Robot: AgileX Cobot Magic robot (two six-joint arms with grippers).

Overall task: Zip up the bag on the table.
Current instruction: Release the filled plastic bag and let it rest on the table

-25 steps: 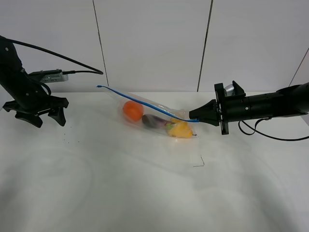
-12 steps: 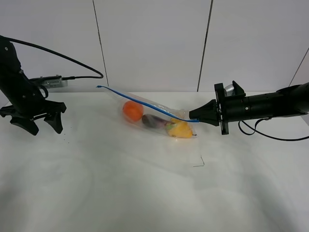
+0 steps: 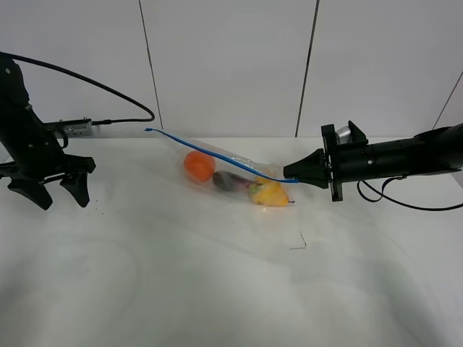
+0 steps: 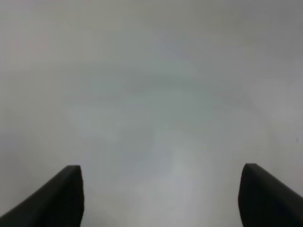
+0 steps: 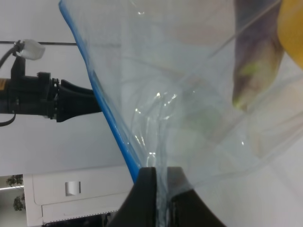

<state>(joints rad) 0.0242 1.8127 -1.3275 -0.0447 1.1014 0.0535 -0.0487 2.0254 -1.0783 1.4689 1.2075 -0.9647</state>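
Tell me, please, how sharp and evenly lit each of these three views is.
Exterior high: sharp and evenly lit, with only faint shadows on the table around the bag. Left wrist: hazy and featureless, just pale tabletop between the open left gripper and its dark fingertips. Right wrist: small glare spots on the crinkled plastic pinched in the right gripper; the toy produce is blurred.

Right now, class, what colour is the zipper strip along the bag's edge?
Blue; the zipper strip shows best in the right wrist view.
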